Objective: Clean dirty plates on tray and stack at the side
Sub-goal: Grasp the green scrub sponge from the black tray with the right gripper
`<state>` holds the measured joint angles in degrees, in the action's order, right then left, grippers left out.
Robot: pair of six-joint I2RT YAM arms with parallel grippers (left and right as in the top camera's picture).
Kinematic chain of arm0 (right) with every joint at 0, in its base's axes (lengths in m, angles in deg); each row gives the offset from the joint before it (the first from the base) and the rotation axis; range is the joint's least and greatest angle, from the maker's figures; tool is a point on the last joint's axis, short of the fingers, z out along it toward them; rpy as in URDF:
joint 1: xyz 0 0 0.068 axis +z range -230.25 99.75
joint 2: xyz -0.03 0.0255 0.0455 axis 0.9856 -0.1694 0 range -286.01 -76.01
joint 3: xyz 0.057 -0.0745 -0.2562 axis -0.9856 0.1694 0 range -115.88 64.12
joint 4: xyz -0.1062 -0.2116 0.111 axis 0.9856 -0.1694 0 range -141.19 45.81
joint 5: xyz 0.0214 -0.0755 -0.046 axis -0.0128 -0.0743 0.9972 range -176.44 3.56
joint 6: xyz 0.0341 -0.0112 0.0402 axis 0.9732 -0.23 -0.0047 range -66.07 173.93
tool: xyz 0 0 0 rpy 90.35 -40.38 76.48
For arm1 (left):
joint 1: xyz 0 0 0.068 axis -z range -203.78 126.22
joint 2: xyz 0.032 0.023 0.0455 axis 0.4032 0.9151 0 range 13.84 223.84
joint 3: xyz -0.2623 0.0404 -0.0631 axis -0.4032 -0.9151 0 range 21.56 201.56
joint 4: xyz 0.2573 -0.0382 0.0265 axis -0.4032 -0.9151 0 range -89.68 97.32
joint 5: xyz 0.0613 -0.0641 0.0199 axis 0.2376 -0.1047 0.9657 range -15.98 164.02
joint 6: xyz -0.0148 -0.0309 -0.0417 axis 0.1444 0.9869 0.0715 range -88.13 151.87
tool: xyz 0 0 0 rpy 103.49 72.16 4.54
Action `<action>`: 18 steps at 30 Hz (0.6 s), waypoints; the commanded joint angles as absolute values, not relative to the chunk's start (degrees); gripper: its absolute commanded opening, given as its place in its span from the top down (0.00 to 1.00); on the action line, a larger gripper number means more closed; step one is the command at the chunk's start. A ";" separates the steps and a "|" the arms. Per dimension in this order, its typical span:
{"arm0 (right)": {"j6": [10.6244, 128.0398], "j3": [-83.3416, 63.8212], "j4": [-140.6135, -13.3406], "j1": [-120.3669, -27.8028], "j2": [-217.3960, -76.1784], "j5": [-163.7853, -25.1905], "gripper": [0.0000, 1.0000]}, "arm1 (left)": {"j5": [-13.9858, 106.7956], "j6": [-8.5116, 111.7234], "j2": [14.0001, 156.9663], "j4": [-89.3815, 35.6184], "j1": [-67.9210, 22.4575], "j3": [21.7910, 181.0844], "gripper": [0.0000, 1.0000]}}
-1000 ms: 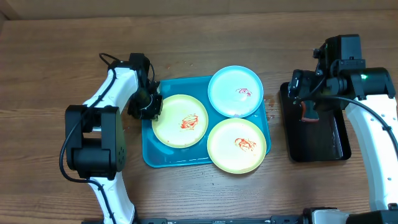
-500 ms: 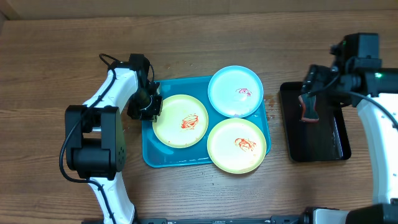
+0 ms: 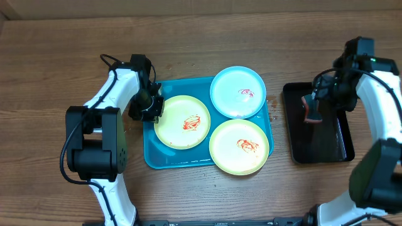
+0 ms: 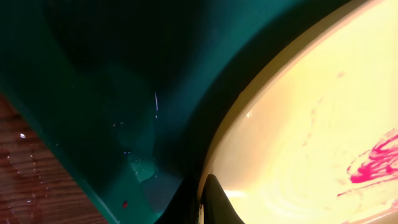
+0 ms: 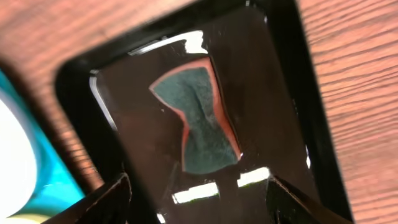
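Three plates lie on the teal tray point(image 3: 152, 158): a yellow-green one at the left point(image 3: 183, 122), a light blue one at the back point(image 3: 237, 91) and a second yellow-green one at the front right point(image 3: 239, 146). All carry red sauce smears. My left gripper point(image 3: 151, 104) is shut on the left rim of the left yellow-green plate; the left wrist view shows a finger point(image 4: 204, 200) on that rim point(image 4: 311, 124) over the tray floor point(image 4: 93, 93). My right gripper point(image 3: 319, 99) is open and empty above the black tray, its fingers point(image 5: 199, 202) spread just short of a sponge.
A smaller black tray point(image 3: 320, 149) stands to the right of the teal tray. In it lies a green sponge with an orange edge point(image 3: 309, 110), which also shows in the right wrist view point(image 5: 196, 121). Bare wooden table surrounds both trays.
My right arm has swung to the right and turned, with the gripper still over the black tray. The sponge stays in the tray. The left arm and the plates have not moved.
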<state>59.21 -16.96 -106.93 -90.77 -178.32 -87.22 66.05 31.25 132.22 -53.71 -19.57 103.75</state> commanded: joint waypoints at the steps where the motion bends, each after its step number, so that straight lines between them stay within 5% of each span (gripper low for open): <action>1: 57.94 -15.08 -105.16 -90.97 -181.22 -86.02 0.29 | 67.08 31.01 132.88 -52.75 -19.25 103.14 0.96; 3: 57.94 -14.12 -102.93 -90.97 -182.34 -86.00 0.30 | 67.08 31.01 132.88 -52.60 -19.25 103.14 0.96; 8: 57.97 -11.19 -97.42 -90.97 -182.69 -86.04 0.50 | 67.08 31.01 132.88 -52.42 -19.25 103.14 0.96; 14: 56.44 -5.47 -91.57 -90.88 -182.69 -86.04 0.51 | 67.08 31.01 132.88 -52.40 -19.25 103.14 0.96; 18: 56.46 -1.97 -85.88 -90.86 -182.69 -86.06 0.61 | 67.10 30.98 132.88 -52.29 -19.25 103.14 0.96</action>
<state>56.94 -3.63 -87.81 -90.75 -183.02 -86.41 66.03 31.25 132.22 -53.32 -19.57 103.71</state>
